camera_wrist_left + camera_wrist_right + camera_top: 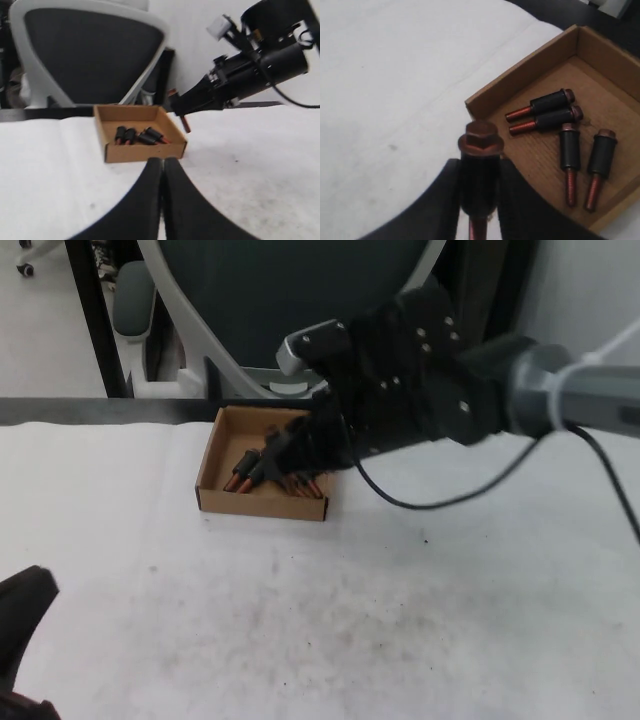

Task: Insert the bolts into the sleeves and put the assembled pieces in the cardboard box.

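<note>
Nearest you, your left tool [162, 164] sits well up over the bench [400, 620], pinched together and empty. Beyond it, your right tool [480, 172] clamps a sleeved bolt [481, 142] over the edge of the cardboard box [142, 151]. Its wrist view shows four assembled pieces [547, 102] lying inside, which the high view partly hides.

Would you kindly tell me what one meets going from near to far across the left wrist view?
Left gripper, its fingers shut → cardboard box → office chair.
</note>
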Controlling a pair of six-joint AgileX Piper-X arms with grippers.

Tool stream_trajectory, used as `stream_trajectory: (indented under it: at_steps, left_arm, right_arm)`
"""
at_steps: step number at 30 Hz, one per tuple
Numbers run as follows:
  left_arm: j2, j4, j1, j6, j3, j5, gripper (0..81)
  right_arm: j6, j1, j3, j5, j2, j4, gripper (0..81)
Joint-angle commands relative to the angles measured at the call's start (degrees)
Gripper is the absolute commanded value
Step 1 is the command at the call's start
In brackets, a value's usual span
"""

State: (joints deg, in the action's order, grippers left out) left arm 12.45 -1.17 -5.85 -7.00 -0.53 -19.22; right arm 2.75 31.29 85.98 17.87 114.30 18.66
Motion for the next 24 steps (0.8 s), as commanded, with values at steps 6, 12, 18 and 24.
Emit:
stream_trajectory:
  at_steps: [6,12,18,24]
  left_arm:
    - [-0.60,1.77,-0.06,1.42,-1.10,1.93,0.8]
    - [-0.60,1.17,-0.06,1.42,-1.10,1.30,0.8]
    - [-0.60,1.17,-0.06,1.19,-1.10,0.65,0.8]
    - [-0.60,1.17,-0.06,1.05,-1.10,-0.18,0.8]
  right_arm:
    - [1.48,-2.80,15.11,0.49,9.00,7.90,0.2]
    - [1.24,-4.05,27.63,0.49,17.49,13.54,0.2]
    - [0.26,-4.84,38.65,0.49,25.02,21.05,0.2]
    - [0.43,-4.86,39.90,-2.14,27.38,22.99,1.4]
